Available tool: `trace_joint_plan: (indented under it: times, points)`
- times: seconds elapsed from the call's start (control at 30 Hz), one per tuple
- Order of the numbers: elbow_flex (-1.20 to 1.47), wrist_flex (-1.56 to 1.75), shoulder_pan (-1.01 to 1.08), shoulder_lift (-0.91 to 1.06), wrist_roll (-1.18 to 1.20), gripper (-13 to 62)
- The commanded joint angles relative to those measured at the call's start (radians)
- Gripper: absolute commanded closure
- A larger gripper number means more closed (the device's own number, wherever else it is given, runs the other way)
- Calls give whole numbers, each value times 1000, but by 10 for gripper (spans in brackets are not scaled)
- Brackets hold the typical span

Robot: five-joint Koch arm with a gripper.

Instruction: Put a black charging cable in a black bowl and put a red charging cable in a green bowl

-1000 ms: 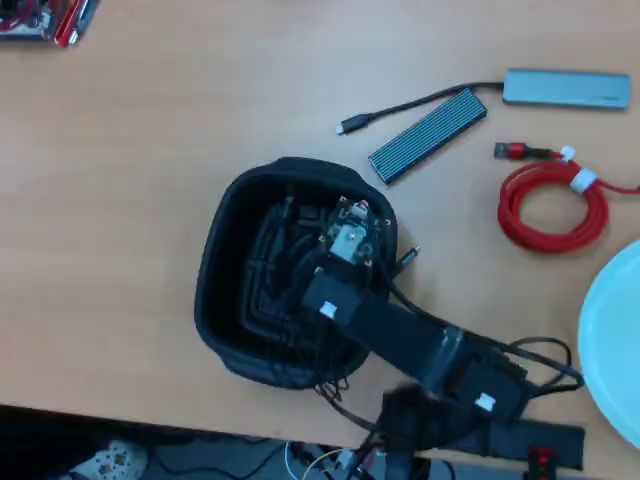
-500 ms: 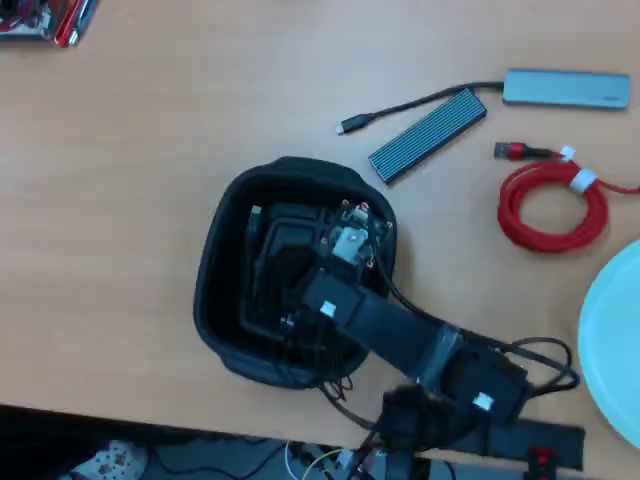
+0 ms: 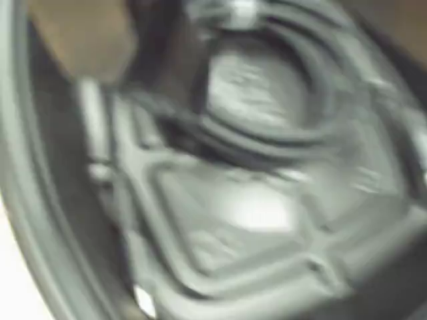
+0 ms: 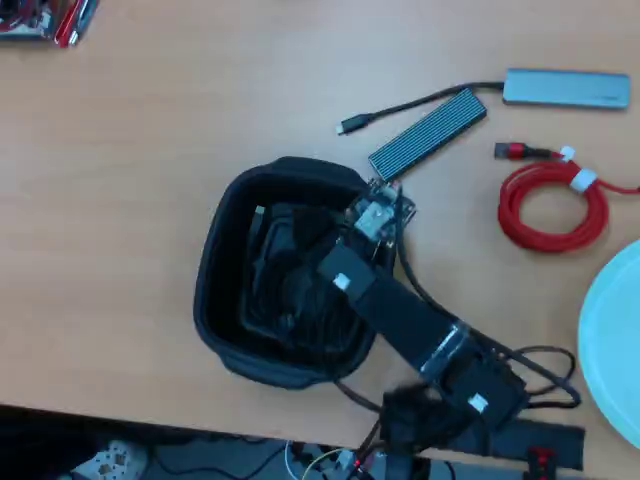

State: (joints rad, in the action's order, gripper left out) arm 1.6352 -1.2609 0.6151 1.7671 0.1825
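Note:
The black bowl sits at the table's centre front in the overhead view. The black charging cable lies loose inside it, a light plug tip near the far-left wall. My gripper hovers over the bowl's right rim; its fingers are hidden under the wrist, so its state is unclear. The blurred wrist view looks down at the bowl's raised floor pattern with the black cable's loop above it. The red charging cable lies coiled on the table at right, apart from the arm. The green bowl shows at the right edge.
A ribbed dark block and a flat grey hub with its short black lead lie behind the bowl. The arm's base and wires occupy the front right. Red items sit at the top-left corner.
The gripper has pulled back from inside the bowl toward its upper-right rim. The black cable stays lying on the bowl floor, its plug tip now showing at left.

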Motion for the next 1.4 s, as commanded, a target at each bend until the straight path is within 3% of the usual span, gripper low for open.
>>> trace_joint_plan:
  times: [0.0, 0.73, 1.03, 1.37]
  points:
    - [-104, -8, 69, 17, 21, -34]
    - [12, -17, 939, 8, 23, -32]
    - [61, -15, 1175, -5, 26, -32]
    - [52, -17, 1227, -290, 29, -30]
